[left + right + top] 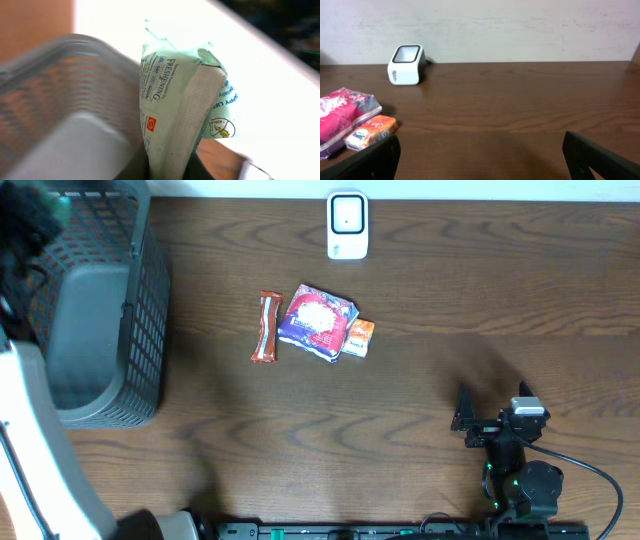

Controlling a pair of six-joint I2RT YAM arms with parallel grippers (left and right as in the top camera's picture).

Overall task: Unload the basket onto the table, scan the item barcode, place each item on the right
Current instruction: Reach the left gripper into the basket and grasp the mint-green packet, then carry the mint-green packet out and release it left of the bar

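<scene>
Left wrist view, nearest first: the left claw is pinched narrow on the bottom edge of a pale green packet. The packet stands upright at mid-frame with its back seam and small print toward the lens, and no barcode is readable there. Holding it by the edge leaves most of the printed faces uncovered for scanning. Behind it, at left, is the blurred rim of the grey basket.

Overhead, that claw sits in the upper left corner over the basket, well apart from the white scanner at top centre. I judge the packet must be carried across the counter and turned toward it. In front of the scanner lie a snack bar, a purple packet and an orange pack. The right claw, at lower right, gapes wide and empty, probably parked out of the way.
</scene>
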